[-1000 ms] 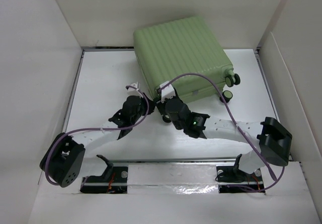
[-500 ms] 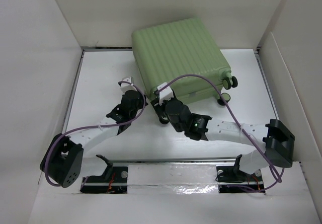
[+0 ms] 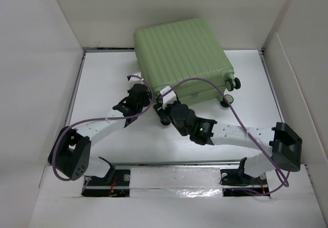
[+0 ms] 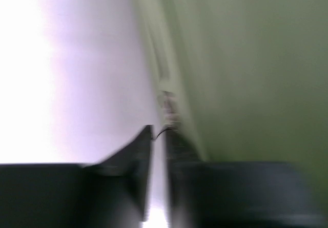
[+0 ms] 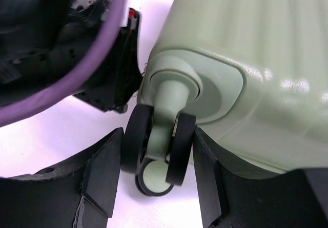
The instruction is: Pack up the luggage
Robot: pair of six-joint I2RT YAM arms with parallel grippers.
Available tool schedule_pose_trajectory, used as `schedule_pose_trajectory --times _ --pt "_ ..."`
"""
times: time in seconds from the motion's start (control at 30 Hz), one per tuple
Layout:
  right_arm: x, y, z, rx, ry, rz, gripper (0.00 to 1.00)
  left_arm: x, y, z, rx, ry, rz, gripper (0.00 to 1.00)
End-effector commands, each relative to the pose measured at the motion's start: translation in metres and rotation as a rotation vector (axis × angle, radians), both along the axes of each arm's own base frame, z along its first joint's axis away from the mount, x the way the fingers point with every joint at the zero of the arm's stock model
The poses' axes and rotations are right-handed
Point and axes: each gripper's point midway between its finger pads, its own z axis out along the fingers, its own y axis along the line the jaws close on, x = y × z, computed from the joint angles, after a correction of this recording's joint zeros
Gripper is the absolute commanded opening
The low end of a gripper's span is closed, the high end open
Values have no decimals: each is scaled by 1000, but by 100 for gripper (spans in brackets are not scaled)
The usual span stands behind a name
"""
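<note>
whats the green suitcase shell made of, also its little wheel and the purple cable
Luggage shell: looks like hard moulded plastic, light green and ribbed, with a soft sheen where light catches it.
Caster wheel: twin black matte discs, probably rubber or plastic, on a green plastic-looking fork.
Purple cable: smooth bendy sheath, likely plastic or rubber.

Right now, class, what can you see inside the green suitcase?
Nothing inside shows: the luggage is shut, and its ribbed shell covers any contents. Outside, the right gripper clasps one spinner wheel.
</note>
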Motion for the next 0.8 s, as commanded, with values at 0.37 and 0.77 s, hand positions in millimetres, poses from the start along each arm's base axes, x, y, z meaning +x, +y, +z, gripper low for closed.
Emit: schedule_pose_trajectory --times 0.37,0.77 --pt "-95 98 52 164 -11 355 0 -16 130 189 -150 -416 390 98" --pt "-117 17 138 219 -97 247 100 -98 97 201 -227 -431 31 99"
